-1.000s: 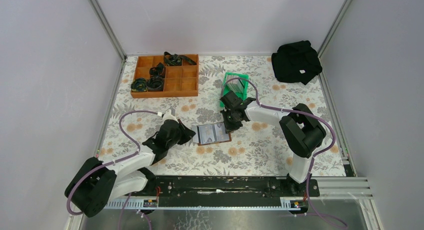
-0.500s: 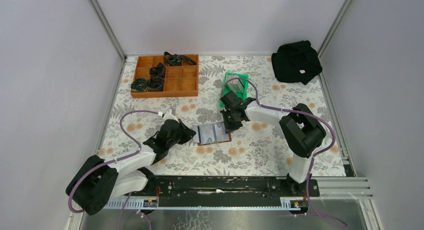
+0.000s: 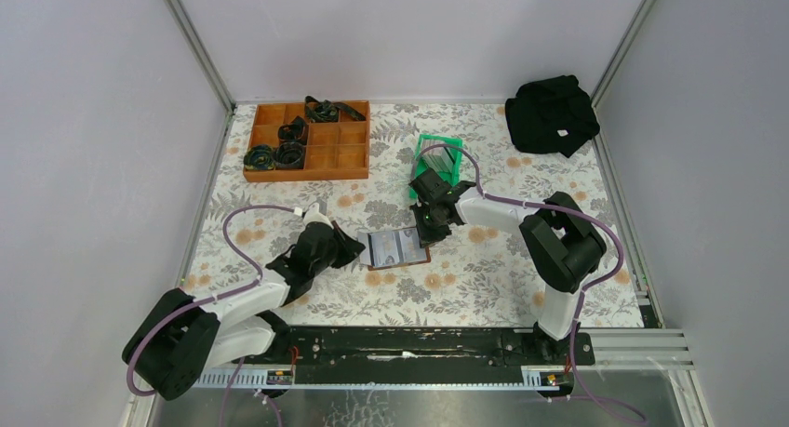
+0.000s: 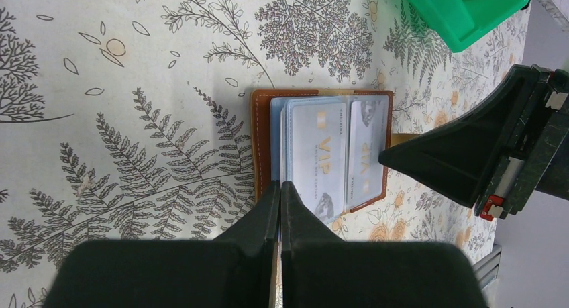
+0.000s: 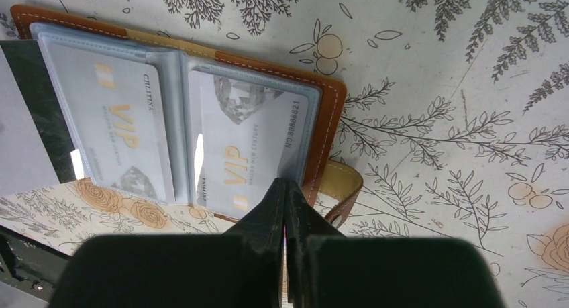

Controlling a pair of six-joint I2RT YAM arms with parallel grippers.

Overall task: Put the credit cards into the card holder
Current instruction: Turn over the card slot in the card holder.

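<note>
Both sets of jaws are clenched tight, with a white card between the left ones and nothing visible between the right. The left gripper (image 4: 279, 187) noses at one edge of the open brown leather card holder (image 4: 262, 120). The right gripper (image 5: 285, 184) sits at the opposite edge, just beside the snap tab (image 5: 342, 180). Silver plastic VIP credit cards (image 5: 245, 147) sit in its clear sleeves, mid-desk.

The risk, as I judge it: a tip snags a sleeve and drags the holder, or nudges a card out.

Around it there's the floral-print desk (image 3: 484, 269) and plain grey walls. Further back sit a green plastic bin (image 3: 437, 155), a wooden compartment tray (image 3: 307, 140) and a black cloth bundle (image 3: 551, 113).
</note>
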